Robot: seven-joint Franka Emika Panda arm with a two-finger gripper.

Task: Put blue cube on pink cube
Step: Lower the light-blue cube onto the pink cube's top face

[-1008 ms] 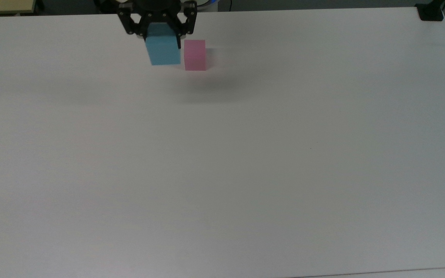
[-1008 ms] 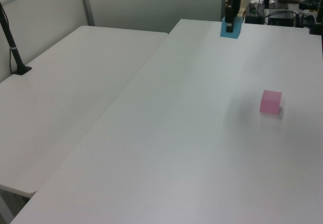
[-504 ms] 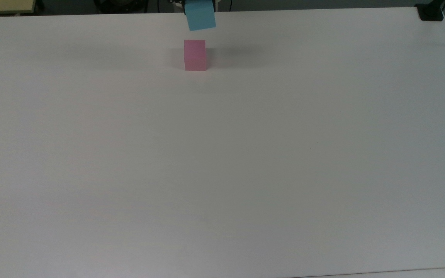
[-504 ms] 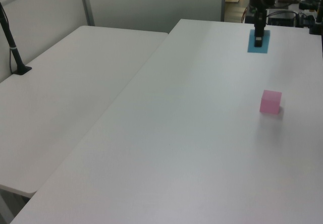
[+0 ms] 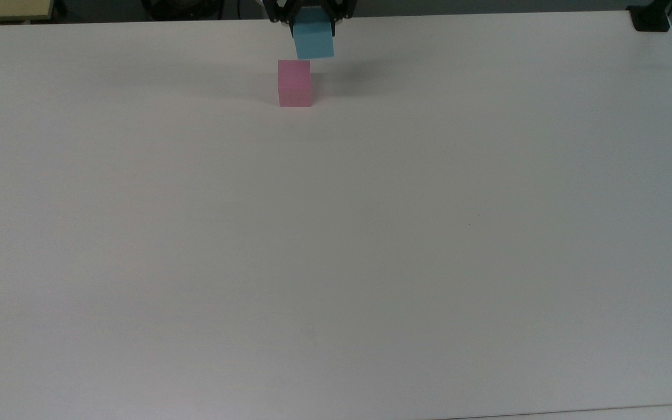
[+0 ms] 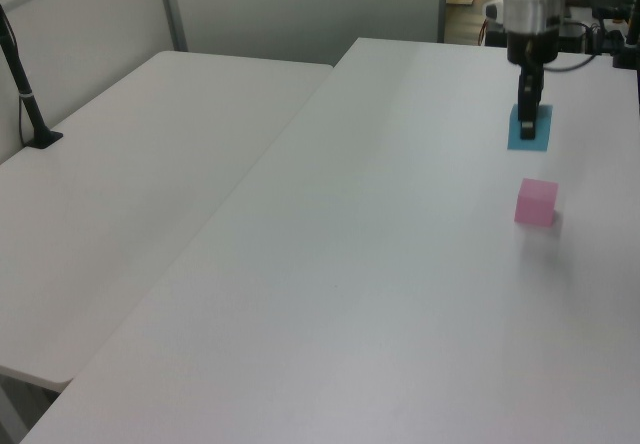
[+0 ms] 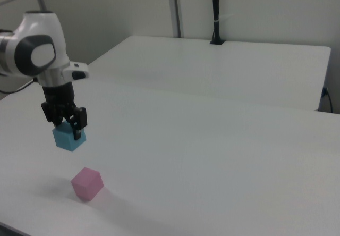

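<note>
A Franka arm's gripper [image 7: 70, 131] holds the blue cube [image 7: 69, 138] in the air above a white bench [image 5: 371, 233], its jaws clamped on the cube's sides. The pink cube [image 7: 87, 183] sits on the bench below. In the right view the blue cube hangs clear of the pink cube, up and to the right view's left. In the top view, blue cube [image 5: 314, 40] and pink cube [image 5: 294, 83] nearly meet.
</note>
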